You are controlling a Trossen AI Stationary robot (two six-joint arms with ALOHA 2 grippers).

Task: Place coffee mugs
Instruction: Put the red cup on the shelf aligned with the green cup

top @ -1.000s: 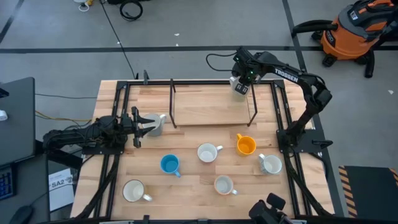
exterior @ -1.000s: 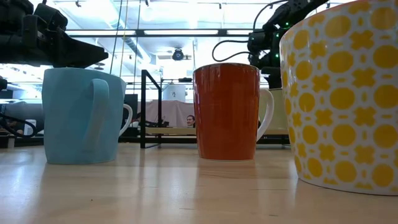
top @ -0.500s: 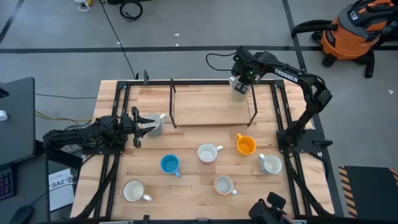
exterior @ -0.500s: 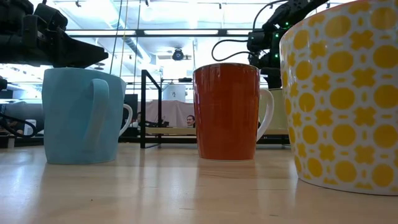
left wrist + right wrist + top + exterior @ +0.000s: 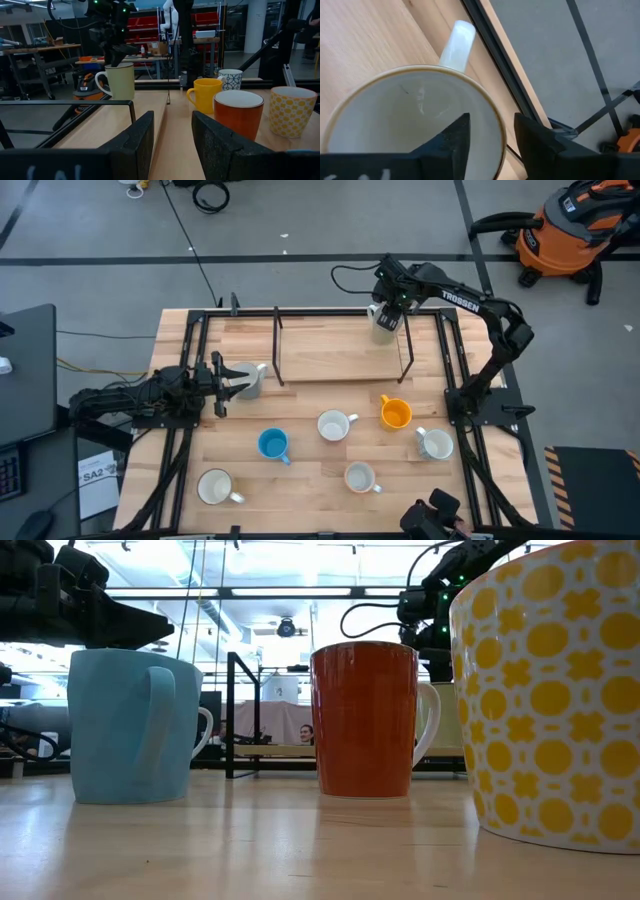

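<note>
**Table and rack.** The wooden table (image 5: 300, 500) is seen from above. A black wire rack (image 5: 340, 370) frames a raised board toward 12 o'clock.

**Right arm.** The right arm (image 5: 480, 315) reaches in from 3 o'clock to the rack's corner at about 1 o'clock. There the right gripper (image 5: 388, 312) hangs directly over a cream mug (image 5: 380, 330).

**Left arm.** The left arm (image 5: 130, 400) lies along the table at 9 o'clock, with the left gripper (image 5: 226, 382) pointing toward the centre.

**Cream mug.** This mug stands upright on the board at the rack's 1 o'clock corner, with its handle (image 5: 457, 42) toward the table's edge rail. The right gripper's fingers (image 5: 445, 150) are spread, one inside the mug and one outside. The rim runs between them with room on both sides, so the mug is not gripped.

**Grey mug.** A grey mug (image 5: 252, 380) sits at the left gripper's tips at 9 o'clock. Whether they touch cannot be told. In the left wrist view the fingers (image 5: 135, 145) stand apart, with only bare wood between them.

**Other mugs.** Six more mugs stand upright and apart on the near half of the table, from 4 to 8 o'clock.
- An orange mug (image 5: 396, 414) stands at 4 o'clock.
- A blue mug (image 5: 271, 444) stands at 7 o'clock.
- At table height, a reddish-brown mug (image 5: 365, 720) shows between the blue mug and a yellow-patterned mug (image 5: 545, 690).
</note>
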